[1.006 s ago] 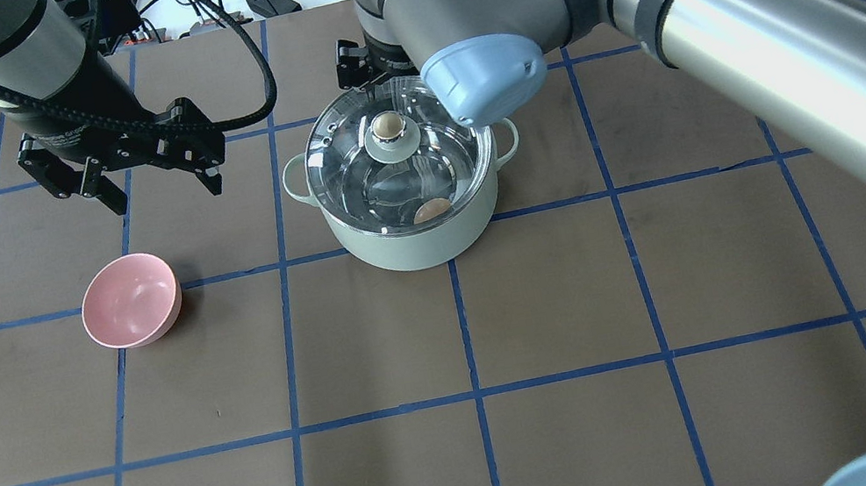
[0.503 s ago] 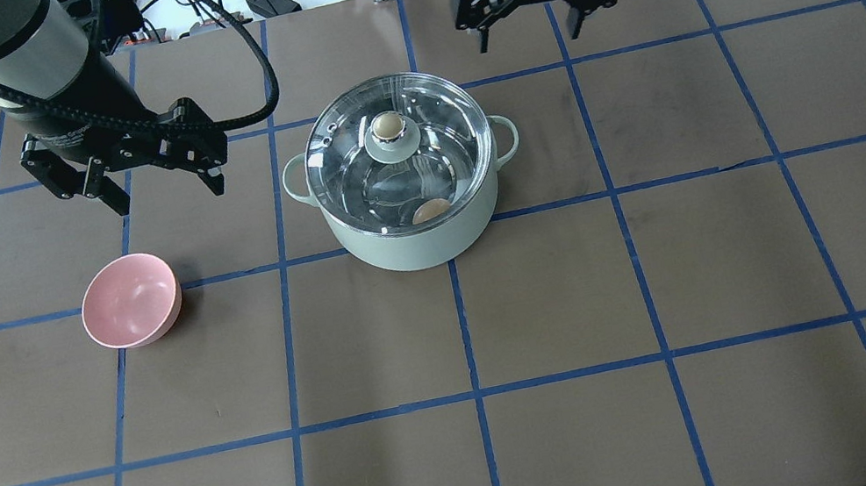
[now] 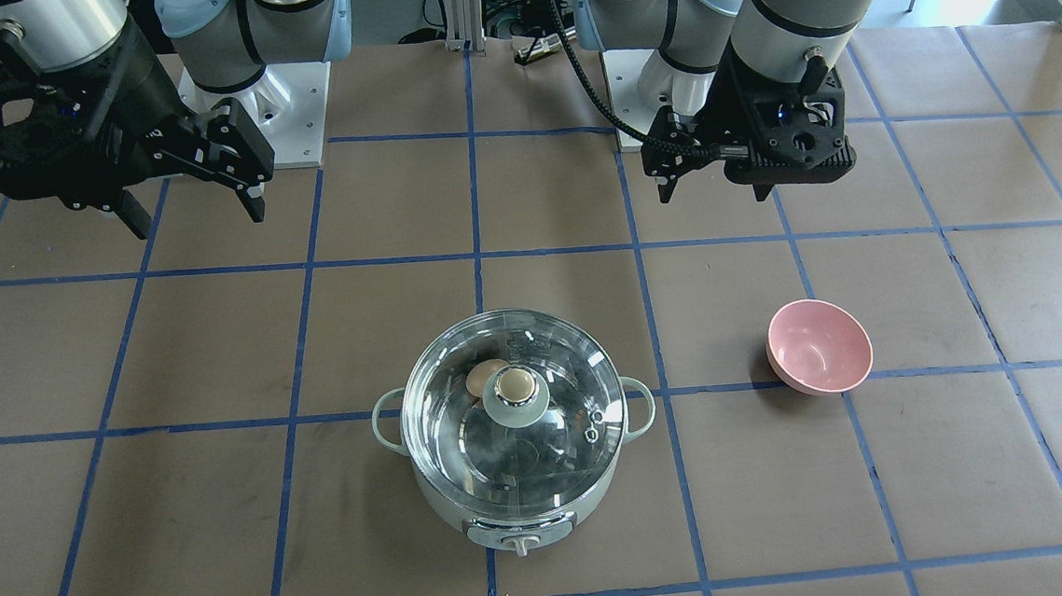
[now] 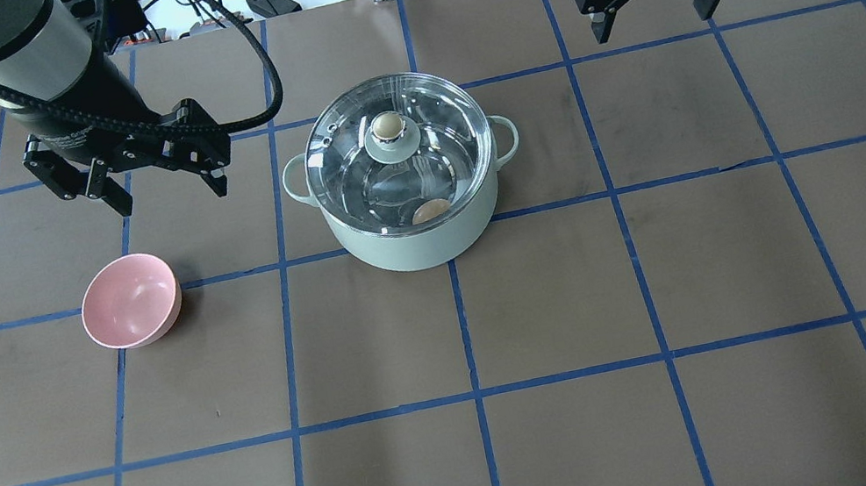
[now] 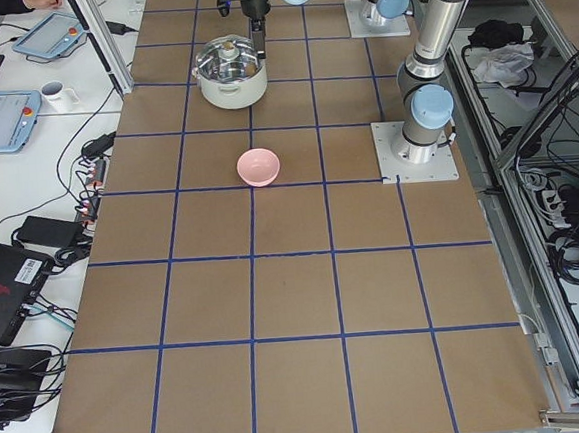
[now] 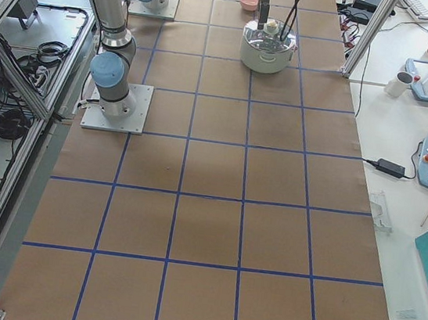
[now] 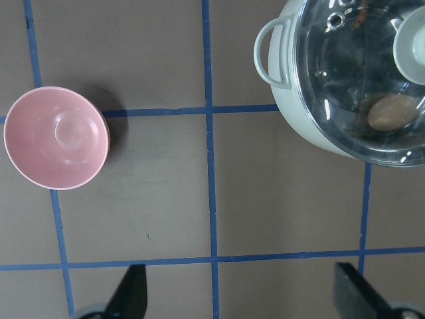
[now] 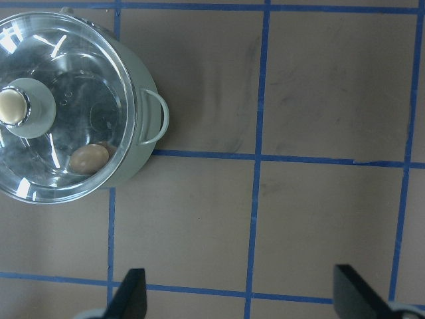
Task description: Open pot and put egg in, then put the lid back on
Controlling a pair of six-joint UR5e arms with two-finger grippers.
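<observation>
You are looking at a brown table (image 4: 568,299) marked with a blue tape grid. Near its middle stands the mint-green pot (image 4: 416,248), its control knob facing away from the robot. The glass lid (image 4: 346,156) sits flat on the pot's rim, tan knob on top. Through the glass you can see the egg (image 4: 431,209) lying on the pot's steel floor, close to the wall on the robot's side.

The left gripper (image 4: 167,192) hangs above the table beside the pot, on the robot's left. Its two fingers are spread wide with nothing between them. The right gripper (image 4: 652,22) hangs well off to the pot's other side, toward the far edge, fingers likewise wide apart and holding nothing. Neither touches the pot or the lid.

A small pink bowl (image 4: 131,299) sits upright on the table near the left gripper, apart from the pot.
</observation>
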